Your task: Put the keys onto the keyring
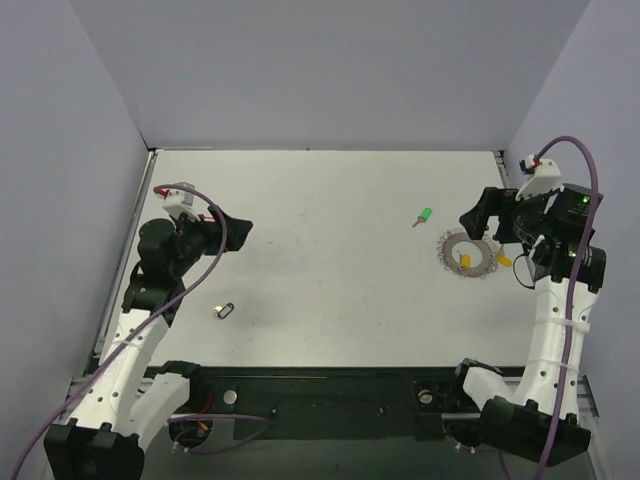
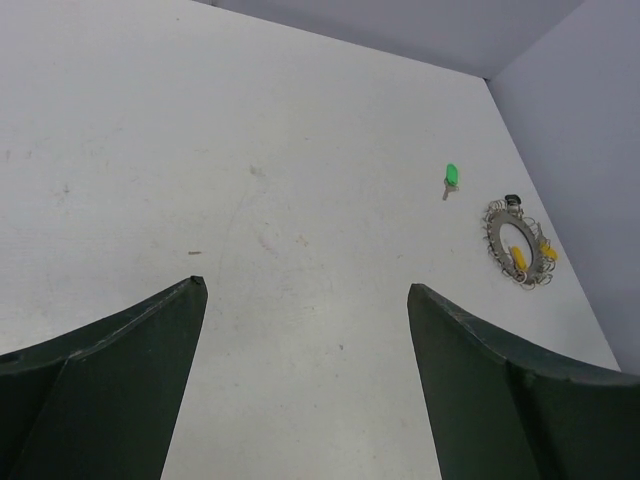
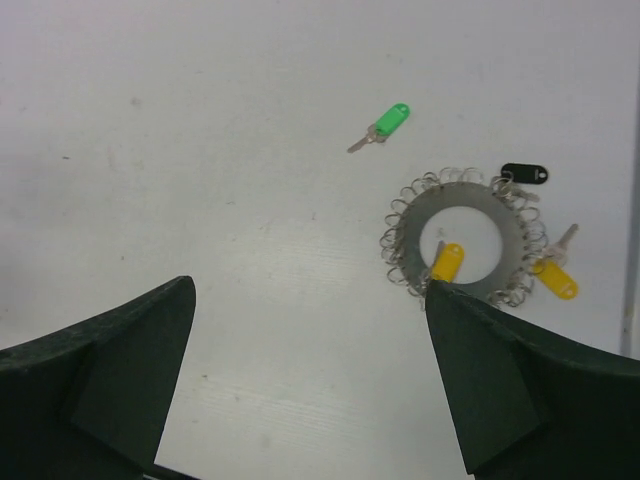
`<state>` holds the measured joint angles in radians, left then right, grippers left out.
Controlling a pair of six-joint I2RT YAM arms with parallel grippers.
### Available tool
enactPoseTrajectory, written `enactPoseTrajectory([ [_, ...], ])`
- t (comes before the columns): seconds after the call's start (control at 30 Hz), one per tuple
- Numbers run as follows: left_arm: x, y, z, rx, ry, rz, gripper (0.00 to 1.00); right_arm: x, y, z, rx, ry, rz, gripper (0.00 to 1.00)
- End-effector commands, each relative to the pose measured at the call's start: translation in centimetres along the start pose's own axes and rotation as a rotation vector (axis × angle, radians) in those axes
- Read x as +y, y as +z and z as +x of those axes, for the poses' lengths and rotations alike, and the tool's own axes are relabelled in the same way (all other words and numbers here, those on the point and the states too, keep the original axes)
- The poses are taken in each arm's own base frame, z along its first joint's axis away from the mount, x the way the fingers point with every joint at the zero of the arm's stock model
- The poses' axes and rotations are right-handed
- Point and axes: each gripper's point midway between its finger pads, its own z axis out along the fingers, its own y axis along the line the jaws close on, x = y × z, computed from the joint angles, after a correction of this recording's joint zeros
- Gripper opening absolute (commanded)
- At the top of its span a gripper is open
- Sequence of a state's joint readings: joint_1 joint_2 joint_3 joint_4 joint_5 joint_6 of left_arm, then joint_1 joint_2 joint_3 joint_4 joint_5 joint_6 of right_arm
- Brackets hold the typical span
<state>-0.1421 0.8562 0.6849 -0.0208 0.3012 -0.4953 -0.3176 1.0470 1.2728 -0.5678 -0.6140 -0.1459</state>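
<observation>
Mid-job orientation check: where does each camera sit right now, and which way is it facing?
Top external: fixed high behind the robot, looking down on the table; left gripper and right gripper both show, open.
Left wrist: rides the left wrist, looking across the table toward the far-right corner; its two dark fingers frame the bottom.
Right wrist: rides the right wrist, looking down at the nearby keyring; its own fingers frame the bottom.
Shared: all three show the green key and the keyring.

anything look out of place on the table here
Two keys are strays: the green key lies loose just off the keyring, and a dark key sits alone far over on the left side, well apart from the rest.
</observation>
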Motion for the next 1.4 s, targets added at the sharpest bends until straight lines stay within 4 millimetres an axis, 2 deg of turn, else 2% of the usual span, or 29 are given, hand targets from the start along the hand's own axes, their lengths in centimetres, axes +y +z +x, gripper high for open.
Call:
enactPoseTrajectory([
  [0.0, -2.1, -1.9, -4.7, -0.071, 0.017, -0.022, 0.92, 2.4, 0.3, 0.9, 0.000, 0.170, -0.193, 0.93],
  [0.03, -1.7, -2.2, -4.2, -0.048, 0.022, -0.042, 0.92, 2.0, 0.0, 0.9, -0.003, 0.178, -0.178, 0.93],
  [0.13, -2.2, -3.3, -4.8, -0.068, 0.046, -0.041, 0.92, 0.6, -1.2, 0.7, -0.040, 0.164, -0.062, 0.93],
  [0.3, -2.3, -4.3, -5.0, -0.068, 0.083, -0.055, 0.92, -0.2, -3.2, -0.3, -0.103, 0.188, 0.066, 0.93],
  [0.63, -2.9, -5.9, -6.3, -0.096, 0.159, -0.066, 0.93, 0.1, -5.1, -1.7, -0.184, 0.263, 0.127, 0.94],
  [0.8, -2.8, -6.4, -6.1, -0.104, 0.183, -0.070, 0.93, -0.1, -4.9, -1.4, -0.195, 0.307, 0.144, 0.94],
  [1.0, -2.4, -6.6, -4.9, -0.094, 0.211, -0.067, 0.93, -0.1, -4.5, -0.8, -0.201, 0.339, 0.136, 0.94],
  [1.37, -0.7, -6.5, -2.3, -0.130, 0.329, -0.082, 0.93, -1.0, -2.2, 1.7, -0.188, 0.366, 0.135, 0.94],
])
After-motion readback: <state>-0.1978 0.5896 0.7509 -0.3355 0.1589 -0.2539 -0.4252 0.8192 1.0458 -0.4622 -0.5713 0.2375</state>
